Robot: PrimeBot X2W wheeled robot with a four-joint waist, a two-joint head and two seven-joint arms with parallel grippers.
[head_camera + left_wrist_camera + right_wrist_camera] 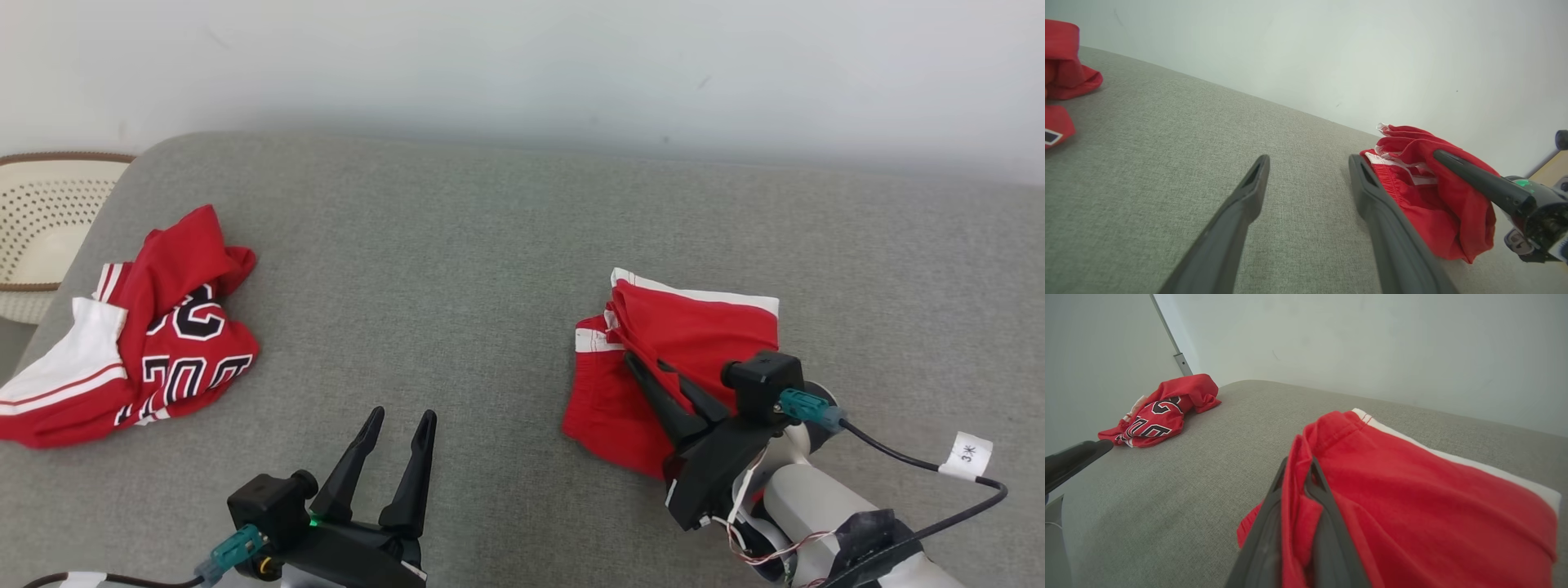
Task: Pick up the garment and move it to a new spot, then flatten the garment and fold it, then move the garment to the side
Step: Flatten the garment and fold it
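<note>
Right gripper (pixel 645 365) pinched tight on fold of red shorts (pixel 702 322). Left gripper (pixel 402 418) left of shorts, jaws wide, holding nothing. Red jersey (pixel 175 343) far left of shorts.

head: high, looking forward and down across the grey surface (pixel 490 245) to the wall (pixel 522 65) | left wrist: low over surface, facing wall, red shorts (pixel 1433 204) at right | right wrist: very near red shorts, jersey (pixel 1159 412) far left | shared by all: red shorts, jersey, wall

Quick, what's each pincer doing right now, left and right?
Left pincer: open, holding nothing.
Right pincer: closed on a fold of the red shorts.
</note>
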